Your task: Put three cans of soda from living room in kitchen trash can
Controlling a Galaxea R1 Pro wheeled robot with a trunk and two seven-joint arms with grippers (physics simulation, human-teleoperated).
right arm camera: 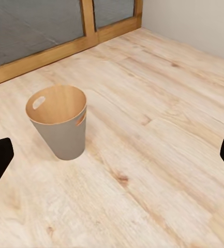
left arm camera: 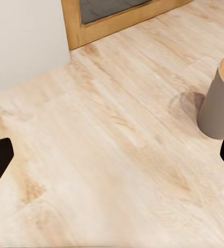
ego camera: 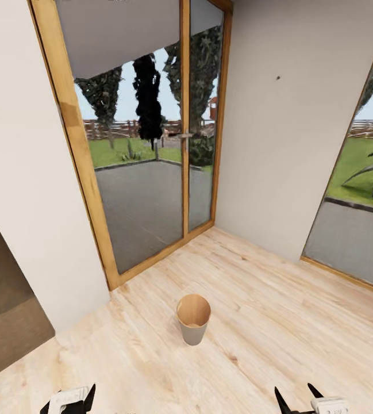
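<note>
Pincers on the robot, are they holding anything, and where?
Nothing is held. The left pincer and right pincer are both open and empty above the wood floor, near the trash can.

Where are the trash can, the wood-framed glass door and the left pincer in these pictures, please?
trash can (right arm camera: 65,135): right wrist view, grey outer wall.
glass door (ego camera: 184,149): head view, middle wooden upright of the frame.
left pincer (ego camera: 68,406): head view, between the dark fingertips.

Wood-framed glass doors (ego camera: 152,149), wood floor (ego camera: 278,322)
</note>
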